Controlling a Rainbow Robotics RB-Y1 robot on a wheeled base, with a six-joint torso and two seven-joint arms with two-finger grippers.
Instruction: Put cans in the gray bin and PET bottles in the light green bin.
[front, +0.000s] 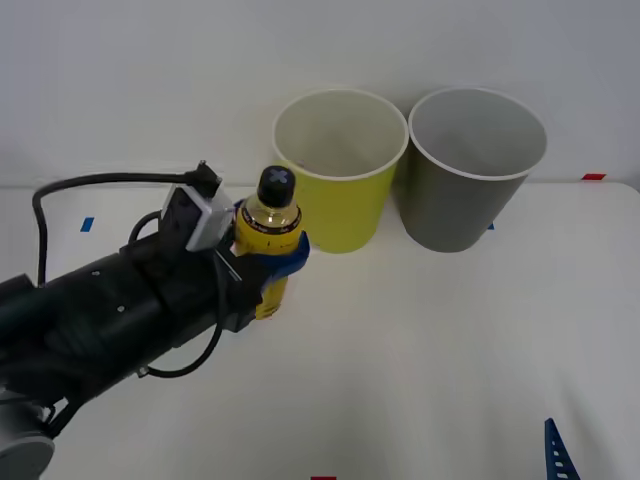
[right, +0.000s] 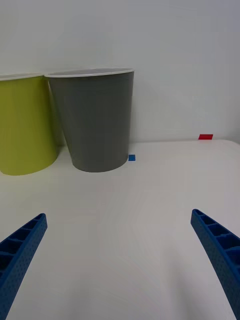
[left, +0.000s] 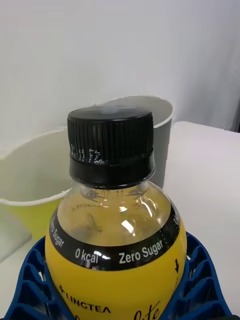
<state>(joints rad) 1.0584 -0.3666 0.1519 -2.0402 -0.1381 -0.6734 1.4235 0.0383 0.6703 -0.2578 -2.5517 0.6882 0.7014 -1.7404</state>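
- White table (front: 420, 340), carrying both bins.
- Gray bin (front: 468, 180) upright at the far side, just right of the light green bin (front: 340, 170), the two nearly touching.
- Left pincer (front: 282, 262) in front of the light green bin, blue fingers (left: 202, 280) clamped round the PET bottle (front: 266, 235).
- PET bottle upright, black cap up, near the green bin's left front wall.
- Right pincer (right: 119, 260) low at the near right, fingers wide apart, holding nothing.
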